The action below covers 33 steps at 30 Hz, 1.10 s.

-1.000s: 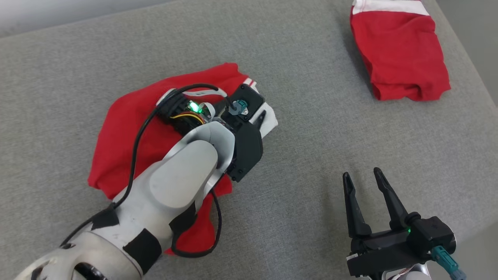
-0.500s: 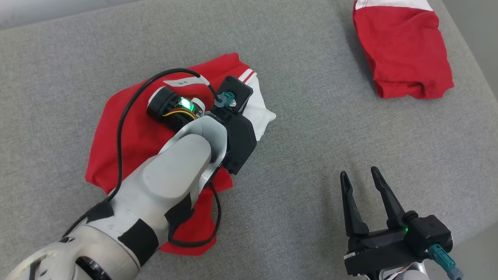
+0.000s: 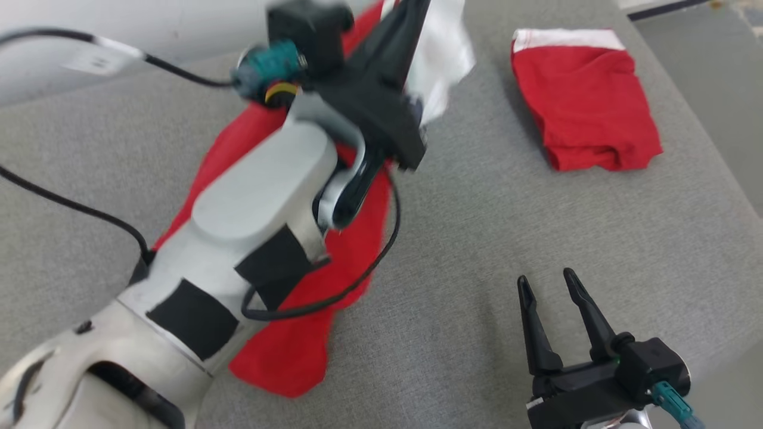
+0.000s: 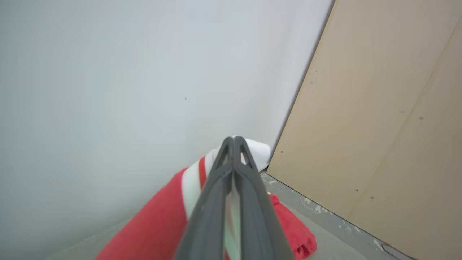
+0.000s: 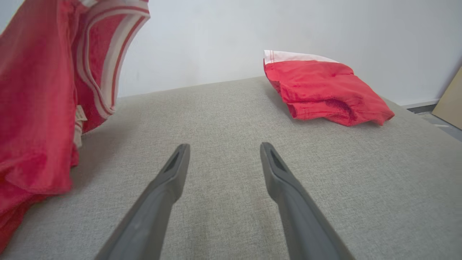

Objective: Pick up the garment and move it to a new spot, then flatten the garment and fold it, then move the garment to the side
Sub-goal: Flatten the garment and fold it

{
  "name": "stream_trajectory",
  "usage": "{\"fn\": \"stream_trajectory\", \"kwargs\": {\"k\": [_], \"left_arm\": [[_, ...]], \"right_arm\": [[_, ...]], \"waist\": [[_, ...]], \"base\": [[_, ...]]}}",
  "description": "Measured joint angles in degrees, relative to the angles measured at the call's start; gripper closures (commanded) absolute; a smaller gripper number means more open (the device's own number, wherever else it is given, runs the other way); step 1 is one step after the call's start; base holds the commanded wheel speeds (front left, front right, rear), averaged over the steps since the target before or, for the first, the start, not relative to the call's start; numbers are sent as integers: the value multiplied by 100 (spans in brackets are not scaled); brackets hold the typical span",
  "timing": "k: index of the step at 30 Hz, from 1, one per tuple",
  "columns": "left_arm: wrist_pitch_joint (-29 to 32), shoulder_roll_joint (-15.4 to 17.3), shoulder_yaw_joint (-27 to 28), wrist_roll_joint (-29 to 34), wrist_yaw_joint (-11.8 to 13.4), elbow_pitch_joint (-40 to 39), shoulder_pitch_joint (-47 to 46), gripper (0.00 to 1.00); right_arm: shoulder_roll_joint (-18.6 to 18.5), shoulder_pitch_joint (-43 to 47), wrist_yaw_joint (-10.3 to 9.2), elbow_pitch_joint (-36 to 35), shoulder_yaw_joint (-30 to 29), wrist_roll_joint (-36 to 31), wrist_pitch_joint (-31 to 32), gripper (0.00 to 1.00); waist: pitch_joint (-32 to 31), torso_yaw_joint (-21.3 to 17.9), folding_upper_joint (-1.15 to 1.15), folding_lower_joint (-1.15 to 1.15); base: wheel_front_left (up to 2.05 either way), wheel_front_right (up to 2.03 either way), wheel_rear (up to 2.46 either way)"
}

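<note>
My left gripper point(image 3: 412, 12) is raised high and shut on the white-banded edge of the red garment point(image 3: 351, 238). The garment hangs from it in a long drape, and its lower end point(image 3: 286, 357) rests on the grey surface. In the left wrist view the two fingers point(image 4: 234, 151) are pressed together over red and white striped cloth point(image 4: 191, 180). In the right wrist view the lifted garment point(image 5: 32, 108) hangs at the left. My right gripper point(image 3: 551, 283) stands open low at the right, holding nothing, its fingers point(image 5: 173, 169) apart above the bare surface.
A second red garment with a white band point(image 3: 587, 113) lies folded at the far right of the grey padded surface point(image 3: 536, 226), also visible as the folded garment point(image 5: 321, 90). The surface's right edge point(image 3: 715, 161) drops to the floor. A white wall and a beige board point(image 4: 379, 108) stand behind.
My left gripper has risen steeply, pulling the garment's white-banded edge up off the surface so the cloth now hangs. The head view has shifted. The right gripper stays in place, open.
</note>
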Motion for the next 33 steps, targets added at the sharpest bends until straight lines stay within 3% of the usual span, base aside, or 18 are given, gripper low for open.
{"fn": "stream_trajectory", "kwargs": {"k": [5,10,16,19,23,28,33], "left_arm": [[-100,-9,783,-232,20,-879,-108,100],[-100,-4,1176,-247,69,-1069,-17,100],[-101,-29,1548,-410,334,-1357,96,100],[-100,-27,1855,-183,423,-1335,733,100],[-101,-20,2387,299,344,-1278,1855,100],[-101,-11,3696,924,169,-1293,3465,100],[-101,-12,5093,1388,-131,-1740,4496,100]], "right_arm": [[-107,74,0,65,47,54,0,0],[-177,71,0,183,283,103,0,0],[-244,133,0,140,153,133,0,0],[-240,221,-1,68,-77,110,0,0],[-212,331,0,-7,-248,56,1,0],[-157,380,0,-81,-347,19,1,0],[-153,442,0,-101,-360,-10,1,0]], "waist": [[-265,-15,0,-1],[-579,-74,0,0],[-848,-185,-2,-2],[-841,-108,-1,0],[-819,119,-1,0],[-739,498,0,0],[-678,794,-1,0]], "base": [[0,0,0],[0,0,0],[0,0,0],[0,0,0],[0,0,0],[0,0,0],[0,0,0]]}}
